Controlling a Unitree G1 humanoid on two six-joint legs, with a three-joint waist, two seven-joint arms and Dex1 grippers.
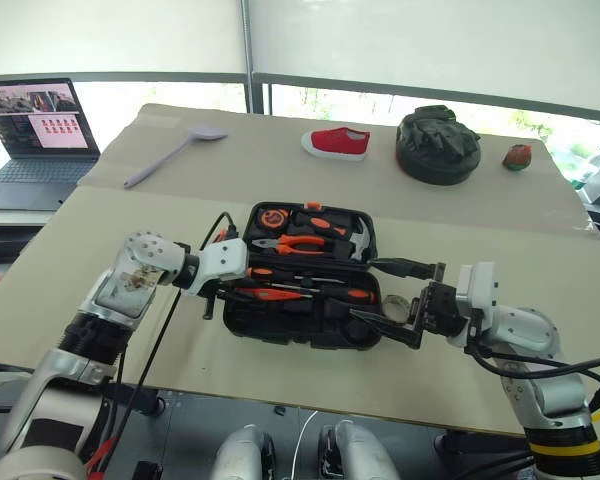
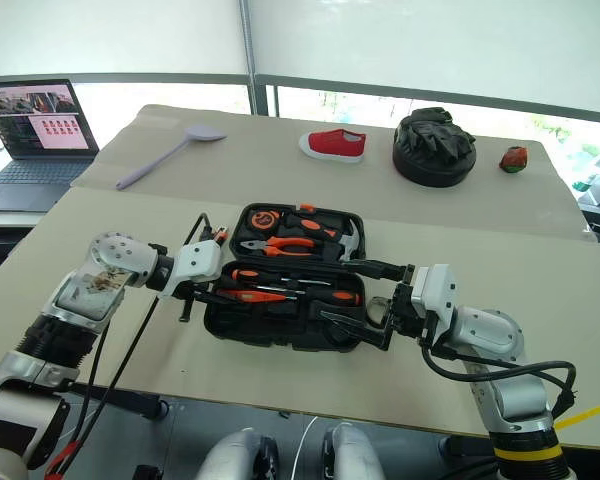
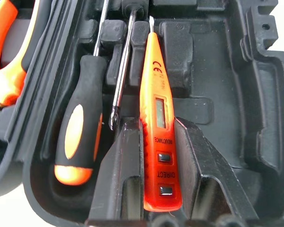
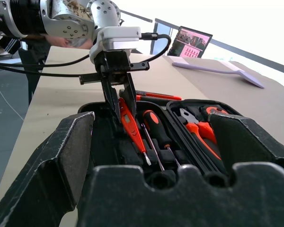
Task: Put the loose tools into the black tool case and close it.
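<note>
A beige table (image 1: 280, 170) stands before bright windows, a laptop (image 1: 35, 125) off to my left. At the far edge lie a lilac spoon (image 1: 170, 155), a red shoe (image 1: 336, 143) and a round black bag (image 1: 437, 146). The black tool case (image 1: 302, 275) lies open between my arms. My left gripper (image 3: 156, 189) pinches an orange tester screwdriver (image 3: 157, 123) over its near tray; my right gripper (image 1: 395, 300) hangs spread wide at the case's right end.

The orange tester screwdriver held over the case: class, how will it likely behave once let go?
The orange tester screwdriver, pinched by the left gripper, looks stiff and light. Its smooth plastic body may slip. Its flattish handle probably won't roll far, so it should settle among the moulded slots of the black tool case.
</note>
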